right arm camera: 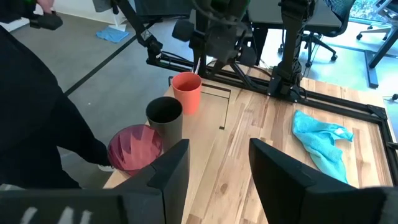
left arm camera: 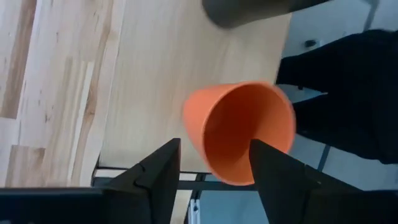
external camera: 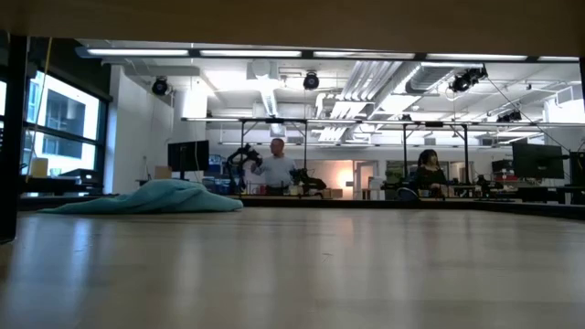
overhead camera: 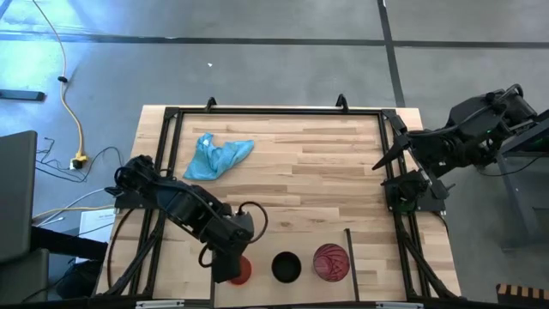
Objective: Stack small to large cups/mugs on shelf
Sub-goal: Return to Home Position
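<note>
Orange cup (left arm camera: 239, 134) just beneath left hand (left arm camera: 214, 149)

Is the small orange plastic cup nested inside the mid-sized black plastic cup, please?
No, the small orange plastic cup stands beside the mid-sized black plastic cup, not inside it.

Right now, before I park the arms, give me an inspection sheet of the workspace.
Surface: table, light wood planks.
Job's things: orange cup, black cup and red cup stand upright in a row along one edge, side by side, not nested.
Clutter: blue cloth, crumpled, apart from the cups.
Grippers: left gripper over the orange cup, jaws open; right gripper at the table's right edge, jaws open.
Cables: yellow cable on the floor left of the table.
Surroundings: standing person and seated person, far behind the table.
</note>
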Motion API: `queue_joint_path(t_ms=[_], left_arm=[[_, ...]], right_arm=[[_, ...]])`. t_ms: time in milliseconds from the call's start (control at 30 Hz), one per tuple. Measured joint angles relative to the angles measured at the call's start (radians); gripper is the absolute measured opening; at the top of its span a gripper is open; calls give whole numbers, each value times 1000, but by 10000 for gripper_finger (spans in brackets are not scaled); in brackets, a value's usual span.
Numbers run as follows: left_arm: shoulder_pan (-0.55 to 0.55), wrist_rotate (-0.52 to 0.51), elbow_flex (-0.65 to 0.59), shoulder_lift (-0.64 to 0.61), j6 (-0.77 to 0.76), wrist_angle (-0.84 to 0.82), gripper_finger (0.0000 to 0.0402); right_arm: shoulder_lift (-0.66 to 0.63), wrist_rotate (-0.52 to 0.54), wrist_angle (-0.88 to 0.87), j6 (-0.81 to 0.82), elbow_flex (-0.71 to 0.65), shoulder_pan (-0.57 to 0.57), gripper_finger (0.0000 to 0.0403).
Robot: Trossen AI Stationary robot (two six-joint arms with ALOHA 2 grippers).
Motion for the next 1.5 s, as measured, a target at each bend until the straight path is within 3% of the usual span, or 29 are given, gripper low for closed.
queue_joint_path(t_ms=[233, 467, 1300, 1500], left_arm=[[0, -88, 120, -2, 30, -14, 184], [14, -191, 111, -69, 92, 5, 184], [13, -894, 118, -232, 613, 130, 184], [14, -976, 117, -289, 711, 170, 184]], right_arm=[[0, 0, 0, 0, 0, 0, 158], [0, 0, 0, 0, 0, 0, 158], [-3, 114, 28, -54, 0, 0, 158], [-3, 141, 32, -53, 0, 0, 158]])
